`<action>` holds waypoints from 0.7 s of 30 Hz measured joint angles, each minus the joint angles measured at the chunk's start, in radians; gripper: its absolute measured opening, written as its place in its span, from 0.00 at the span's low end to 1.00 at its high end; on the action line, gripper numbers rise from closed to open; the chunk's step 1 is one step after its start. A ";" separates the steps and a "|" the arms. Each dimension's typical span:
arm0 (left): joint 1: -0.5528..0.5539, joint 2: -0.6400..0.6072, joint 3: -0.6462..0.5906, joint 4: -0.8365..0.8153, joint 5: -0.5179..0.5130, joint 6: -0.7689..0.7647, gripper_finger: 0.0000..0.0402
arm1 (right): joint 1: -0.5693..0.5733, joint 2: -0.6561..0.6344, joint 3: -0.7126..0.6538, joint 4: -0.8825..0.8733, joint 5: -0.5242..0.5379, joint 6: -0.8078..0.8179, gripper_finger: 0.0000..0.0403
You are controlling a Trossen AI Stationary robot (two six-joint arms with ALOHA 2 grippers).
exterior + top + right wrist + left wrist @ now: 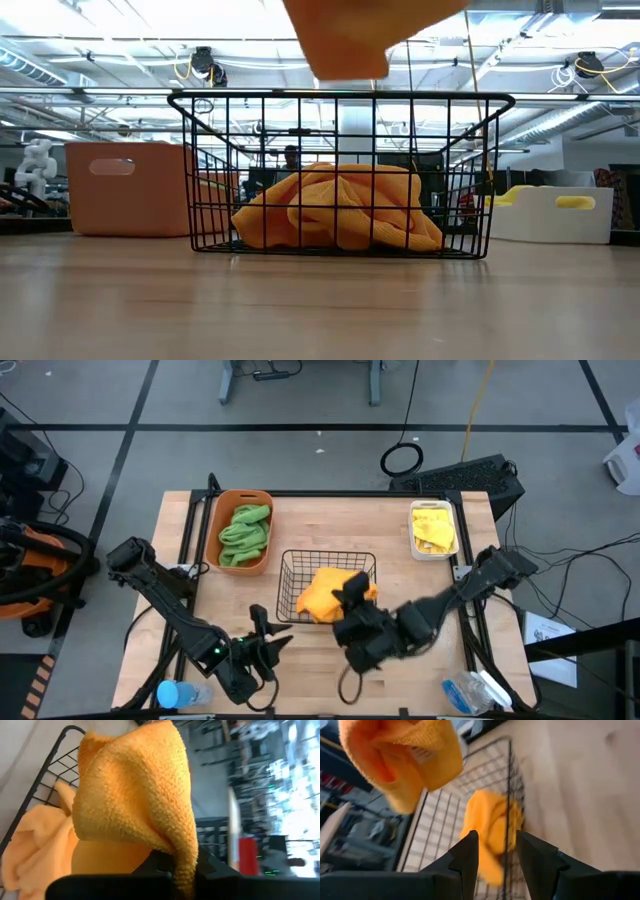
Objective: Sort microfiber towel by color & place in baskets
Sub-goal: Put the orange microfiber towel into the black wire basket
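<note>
Two orange towels are seen: one [340, 222] lies in the black wire basket [290, 565] at mid-table, the other [135, 800] is clamped in the closed right end effector [355, 595] above the basket's near rim. The left end effector [262, 645], fingers [470, 855] narrowly parted and empty, is held near the table's [330, 525] front edge. Green towels [245, 532] fill the orange tub [262, 497]; yellow ones [432, 525] lie in the white bin [452, 540].

text: none legible | labels: a small tag on the held orange towel [402, 760], print too blurred to read | brands: none | numbers: none | signs: none
</note>
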 joint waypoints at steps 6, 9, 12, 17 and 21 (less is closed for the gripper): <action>-0.001 0.000 0.000 -0.201 -0.039 -0.175 0.34 | -0.105 -0.003 0.000 0.014 -0.204 0.001 0.00; -0.012 0.000 0.000 -0.290 -0.062 -0.263 0.34 | -0.157 -0.003 0.000 0.027 -0.289 -0.001 0.00; -0.025 0.000 -0.017 -0.313 -0.100 -0.306 0.34 | -0.219 -0.003 0.000 0.051 -0.390 -0.015 0.01; -0.046 -0.001 -0.029 -0.322 -0.126 -0.324 0.34 | -0.324 0.012 0.000 0.154 -0.601 0.022 0.01; -0.053 -0.002 -0.029 -0.323 -0.128 -0.323 0.34 | -0.385 0.047 0.000 0.198 -0.625 0.150 0.01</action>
